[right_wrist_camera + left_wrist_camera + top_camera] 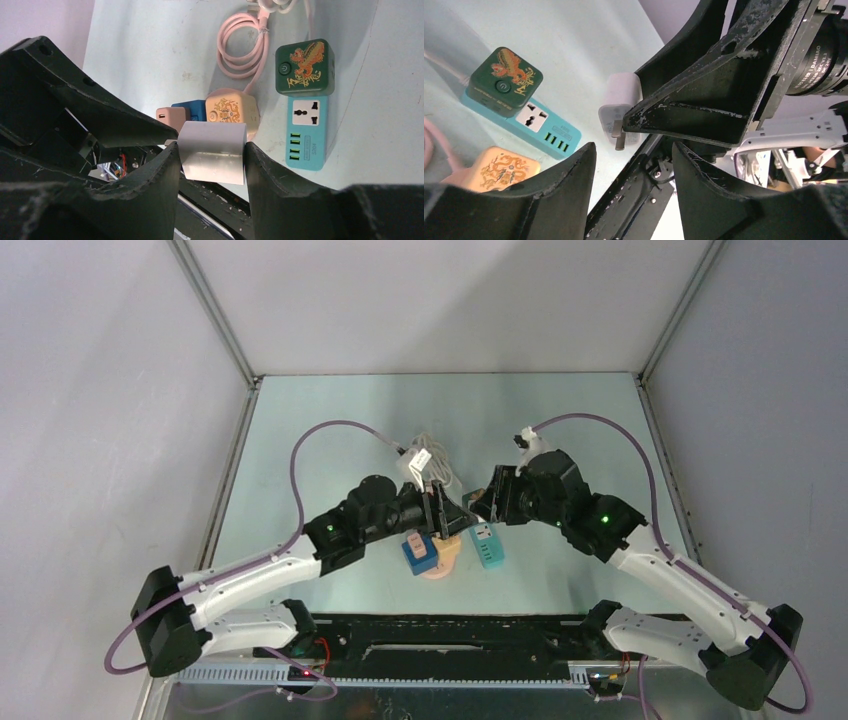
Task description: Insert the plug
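We see the right gripper [212,150] pinching the white plug [212,162], prongs [619,140] angled toward the left gripper; left gripper [633,150] spread, empty.

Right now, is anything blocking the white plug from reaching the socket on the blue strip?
Nothing visible covers the socket. The plug sits in the right end effector, with the open left end effector close beside it.

The left arm [250,580] and right arm [680,585] share white link shells, black joint housings and black bases, each with a small green light [330,531] on its forearm, a looping purple cable [340,423], and matte-black fingers [150,195] scuffed grey along the edges.
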Available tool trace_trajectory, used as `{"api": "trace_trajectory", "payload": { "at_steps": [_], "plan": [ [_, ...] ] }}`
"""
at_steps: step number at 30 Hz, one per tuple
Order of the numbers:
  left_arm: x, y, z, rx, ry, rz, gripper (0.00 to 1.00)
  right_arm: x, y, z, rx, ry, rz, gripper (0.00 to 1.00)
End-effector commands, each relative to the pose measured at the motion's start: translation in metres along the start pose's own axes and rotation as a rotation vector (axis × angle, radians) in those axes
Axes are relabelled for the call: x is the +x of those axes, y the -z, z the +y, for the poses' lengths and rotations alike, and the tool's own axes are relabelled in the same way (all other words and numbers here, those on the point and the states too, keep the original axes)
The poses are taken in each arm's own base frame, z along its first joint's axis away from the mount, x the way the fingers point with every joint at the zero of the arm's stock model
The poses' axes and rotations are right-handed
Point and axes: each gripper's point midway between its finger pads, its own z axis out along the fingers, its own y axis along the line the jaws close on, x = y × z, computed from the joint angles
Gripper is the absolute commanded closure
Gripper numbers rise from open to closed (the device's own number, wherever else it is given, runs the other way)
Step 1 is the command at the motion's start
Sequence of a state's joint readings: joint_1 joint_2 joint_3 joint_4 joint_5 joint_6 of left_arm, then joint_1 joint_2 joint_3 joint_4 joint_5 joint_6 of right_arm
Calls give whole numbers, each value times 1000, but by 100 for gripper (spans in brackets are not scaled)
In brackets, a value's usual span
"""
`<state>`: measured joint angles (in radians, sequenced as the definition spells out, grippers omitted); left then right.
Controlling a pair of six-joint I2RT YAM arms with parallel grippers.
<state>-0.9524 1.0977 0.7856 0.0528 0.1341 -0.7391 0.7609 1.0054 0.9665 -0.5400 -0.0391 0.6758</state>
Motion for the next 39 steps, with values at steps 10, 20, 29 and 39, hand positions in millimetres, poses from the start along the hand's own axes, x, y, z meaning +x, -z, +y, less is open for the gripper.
{"api": "trace_trajectory", "payload": {
  "at_steps": [10, 20, 29, 39],
  "plan": [
    [-8, -16, 2, 18, 31, -90, 42, -40, 20, 34, -106, -73, -153, 100],
    [-23, -16, -11, 76, 39, -161, 50, -40, 19, 43, -136, -86, -153, 100],
    [-29, -17, -16, 137, 88, -224, 77, -37, 18, 48, -157, -100, -136, 100],
    [-34, -16, 1, 56, 55, -265, 100, -36, 18, 42, -155, -25, -127, 28]
  ]
}}
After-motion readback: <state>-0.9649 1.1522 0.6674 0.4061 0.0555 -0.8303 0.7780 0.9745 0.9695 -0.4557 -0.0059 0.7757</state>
